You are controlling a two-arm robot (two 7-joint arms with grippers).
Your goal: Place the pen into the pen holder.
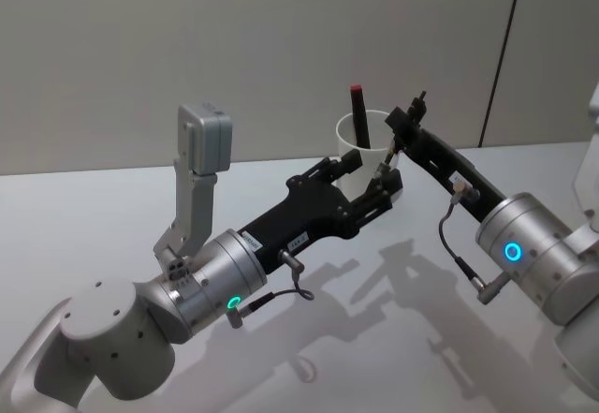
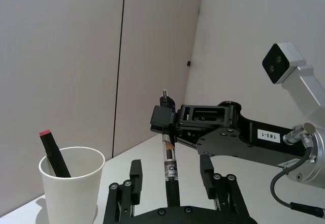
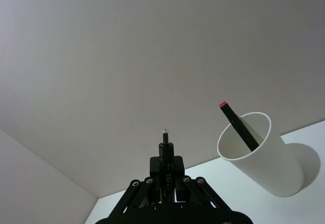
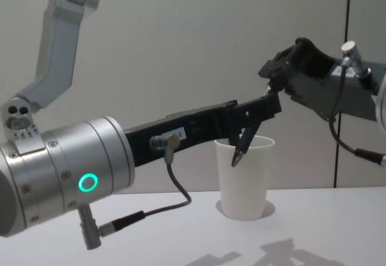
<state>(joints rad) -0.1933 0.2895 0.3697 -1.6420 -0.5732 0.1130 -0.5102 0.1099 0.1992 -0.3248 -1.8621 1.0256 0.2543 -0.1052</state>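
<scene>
Right gripper: clamped on one pen, gripping it near the upper end, lower end hanging free. Left gripper: reaching in from the other side, two fingers spread apart, one on each side of the pen's lower half, not closed on it. Both grippers raised above the table, meeting just beside the pen holder. One pen holder only: a white paper cup, upright on the table. Inside it, one black red-capped marker, leaning against the rim and sticking out above it. In the chest view, the held pen's tip hanging in front of the cup's upper wall, outside it. Two writing tools altogether: one held, one in the cup.
</scene>
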